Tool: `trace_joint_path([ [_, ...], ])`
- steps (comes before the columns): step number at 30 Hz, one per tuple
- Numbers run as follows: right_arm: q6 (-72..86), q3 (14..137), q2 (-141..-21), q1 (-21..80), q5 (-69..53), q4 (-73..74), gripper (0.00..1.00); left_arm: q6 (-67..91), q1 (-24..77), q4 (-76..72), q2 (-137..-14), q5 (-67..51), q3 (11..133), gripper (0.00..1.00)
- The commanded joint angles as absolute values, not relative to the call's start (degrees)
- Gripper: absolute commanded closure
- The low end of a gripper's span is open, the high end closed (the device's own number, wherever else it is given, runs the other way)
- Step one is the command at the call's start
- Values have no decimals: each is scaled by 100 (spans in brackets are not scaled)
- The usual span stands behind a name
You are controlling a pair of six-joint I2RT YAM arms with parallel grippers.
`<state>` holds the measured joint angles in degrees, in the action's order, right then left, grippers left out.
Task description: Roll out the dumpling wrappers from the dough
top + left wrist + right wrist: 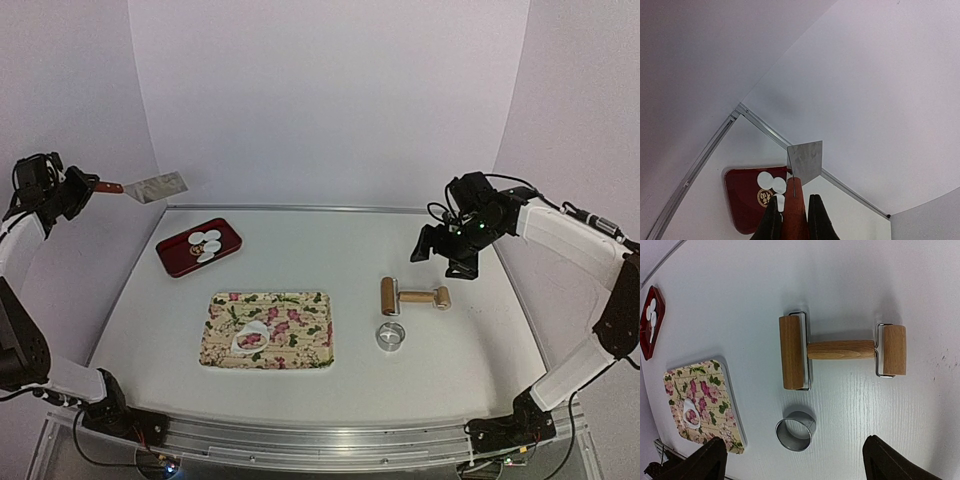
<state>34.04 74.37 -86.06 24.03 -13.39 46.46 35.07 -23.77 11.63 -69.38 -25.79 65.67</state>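
The dough (250, 338) is a thin irregular white sheet with a hole, lying on the floral tray (305, 312); the right wrist view shows the dough (690, 413) at the lower left. Several round white dumpling wrappers (207, 244) lie on the red tray (178, 260) and show as wrappers (771, 182) in the left wrist view. My left gripper (85, 188) is raised at the far left, shut on the red-brown handle of a scraper (805, 160) with a metal blade. My right gripper (450, 255) hovers open above the wooden roller (413, 296); in its own view the gripper (794, 440) holds nothing.
A metal ring cutter (390, 335) stands in front of the double-ended roller (840, 350); the ring (795, 431) lies below the open jaws. The floral tray (715, 385) is left of the ring. The red tray (740, 200) sits near the table's back-left corner rail (760, 125).
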Motion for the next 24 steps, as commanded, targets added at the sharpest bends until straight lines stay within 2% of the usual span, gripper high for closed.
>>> trace_joint_path([
  [1,3407,7506,-8522,2379,-1335,4677,5,3601,-1889,645,-6980,-2617,6692,100],
  [16,3389,7497,-8561,2381,-1208,4668,5,3681,528,255,-8235,-2104,6630,100],
  [24,3401,7436,-8504,2382,-1109,4669,5,3787,1348,-223,-9180,-2139,6550,100],
])
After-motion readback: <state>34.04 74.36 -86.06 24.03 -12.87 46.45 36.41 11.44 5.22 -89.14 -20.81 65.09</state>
